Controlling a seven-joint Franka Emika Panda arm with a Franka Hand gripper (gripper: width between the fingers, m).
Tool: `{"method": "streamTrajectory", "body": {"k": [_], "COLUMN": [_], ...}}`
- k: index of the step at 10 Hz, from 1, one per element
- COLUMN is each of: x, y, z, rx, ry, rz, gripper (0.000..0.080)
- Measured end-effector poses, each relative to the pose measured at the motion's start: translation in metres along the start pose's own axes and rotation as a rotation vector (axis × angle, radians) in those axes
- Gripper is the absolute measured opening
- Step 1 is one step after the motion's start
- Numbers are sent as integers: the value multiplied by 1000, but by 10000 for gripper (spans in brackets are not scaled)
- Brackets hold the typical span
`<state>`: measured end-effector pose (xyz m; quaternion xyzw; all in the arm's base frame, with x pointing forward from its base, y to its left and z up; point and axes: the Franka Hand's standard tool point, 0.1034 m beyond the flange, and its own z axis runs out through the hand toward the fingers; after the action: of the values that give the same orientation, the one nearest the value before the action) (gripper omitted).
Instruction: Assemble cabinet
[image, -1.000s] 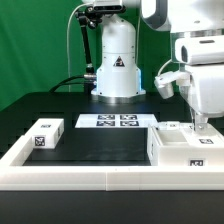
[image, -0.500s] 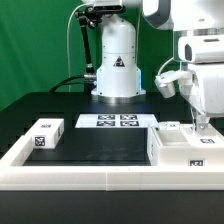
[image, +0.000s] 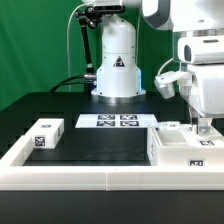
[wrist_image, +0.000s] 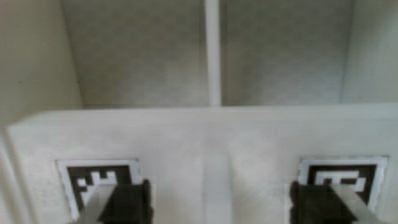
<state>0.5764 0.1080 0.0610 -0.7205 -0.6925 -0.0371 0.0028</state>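
Note:
The white cabinet body (image: 185, 150) stands at the front of the exterior view's right, with marker tags on its front and top. My gripper (image: 203, 129) hangs straight down over its back part, fingertips just at its top. In the wrist view the gripper (wrist_image: 221, 200) is partly open. One dark finger (wrist_image: 121, 200) lies over each of two marker tags, with the body's white surface (wrist_image: 214, 150) between them. Nothing is held. A small white drawer-like block (image: 45, 135) with tags stands at the exterior view's left, far from the gripper.
The marker board (image: 115, 121) lies flat at the back middle of the black table. A long white rim (image: 100, 178) runs along the table's front and left. The arm's white base (image: 117, 65) stands behind the marker board, before a green backdrop.
My gripper has stayed at the same height over the cabinet body's top. The body and the small block have not moved.

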Motion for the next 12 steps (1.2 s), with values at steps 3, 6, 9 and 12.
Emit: {"method": "streamTrajectory", "body": {"k": [3, 6, 9, 12], "x": [0, 0, 0, -5], "y": [0, 0, -14, -44], "z": [0, 0, -17, -34], "rx": [0, 0, -5, -6], "ry": [0, 0, -12, -33], "rz": [0, 0, -1, -8], "gripper": [755, 797, 796, 796]}}
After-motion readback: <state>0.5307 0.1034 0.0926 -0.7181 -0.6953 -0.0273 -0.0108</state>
